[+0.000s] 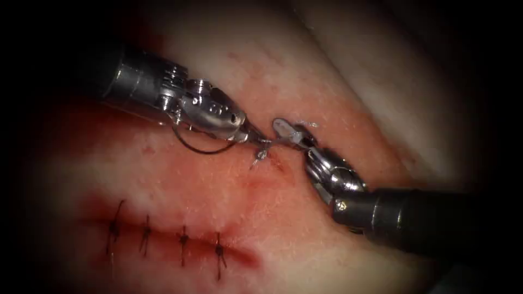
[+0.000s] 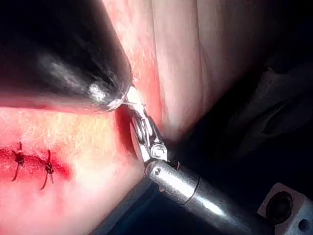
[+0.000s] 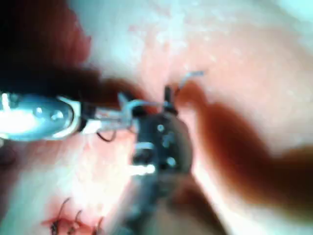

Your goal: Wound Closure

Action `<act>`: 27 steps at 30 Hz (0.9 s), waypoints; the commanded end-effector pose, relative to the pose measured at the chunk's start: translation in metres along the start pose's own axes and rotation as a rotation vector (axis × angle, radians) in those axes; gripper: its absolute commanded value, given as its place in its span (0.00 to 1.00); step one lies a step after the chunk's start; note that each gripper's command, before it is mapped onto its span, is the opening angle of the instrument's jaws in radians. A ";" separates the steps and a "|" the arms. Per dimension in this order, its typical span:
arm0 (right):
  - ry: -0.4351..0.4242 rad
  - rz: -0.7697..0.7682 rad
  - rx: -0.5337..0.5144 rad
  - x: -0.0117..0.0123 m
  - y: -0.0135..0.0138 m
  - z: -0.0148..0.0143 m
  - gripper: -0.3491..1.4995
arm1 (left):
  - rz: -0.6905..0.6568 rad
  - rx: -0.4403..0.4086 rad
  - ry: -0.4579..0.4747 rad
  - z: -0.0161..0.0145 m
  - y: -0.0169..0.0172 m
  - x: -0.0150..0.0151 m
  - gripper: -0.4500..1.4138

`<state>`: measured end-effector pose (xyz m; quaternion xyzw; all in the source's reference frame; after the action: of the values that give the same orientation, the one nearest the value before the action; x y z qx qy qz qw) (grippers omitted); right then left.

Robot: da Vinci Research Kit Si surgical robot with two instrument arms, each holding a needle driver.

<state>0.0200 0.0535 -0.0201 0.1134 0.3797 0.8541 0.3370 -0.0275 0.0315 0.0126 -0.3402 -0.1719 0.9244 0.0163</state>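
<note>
On the tissue (image 1: pixel 234 196) the cut's lower left stretch carries several dark stitches (image 1: pixel 183 238). Above its unstitched end (image 1: pixel 275 163) the two tools meet tip to tip. My left tool (image 1: pixel 255 139) comes from the upper left, its jaws shut on the thin grey thread (image 1: pixel 275 142), which is held just above the tissue. A short end (image 1: pixel 260 155) dips toward the surface below it. My right tool (image 1: pixel 290 132) comes from the lower right, its jaws open around the thread's other part. The curved needle hangs under the left tool's wrist.
Red fluid (image 1: pixel 163 239) stains the tissue along the stitched line. A pale ridge of tissue (image 1: pixel 392 92) rises at the upper right. The left wrist view has the right tool's shaft (image 2: pixel 195 188) beside two stitches (image 2: pixel 48 167); the right wrist view has the left tool (image 3: pixel 39 115).
</note>
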 end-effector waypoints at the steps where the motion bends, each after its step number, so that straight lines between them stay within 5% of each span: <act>1: 0.010 0.007 -0.008 -0.0003 0.0007 0.0005 0.46 | 0.000 -0.001 0.001 0.0007 -0.0002 0.0003 0.05; 8: 0.005 0.036 -0.003 -0.0004 0.0025 0.0019 0.62 | 0.005 -0.008 0.000 0.0011 -0.0007 0.0008 0.05; 27: -0.001 0.094 -0.018 -0.0003 0.0044 0.0036 0.63 | 0.009 -0.019 -0.012 0.0013 -0.0008 0.0010 0.05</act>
<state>0.0192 0.0535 -0.0151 0.1288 0.3665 0.8722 0.2972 -0.0286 0.0321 0.0128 -0.3354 -0.1796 0.9247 0.0079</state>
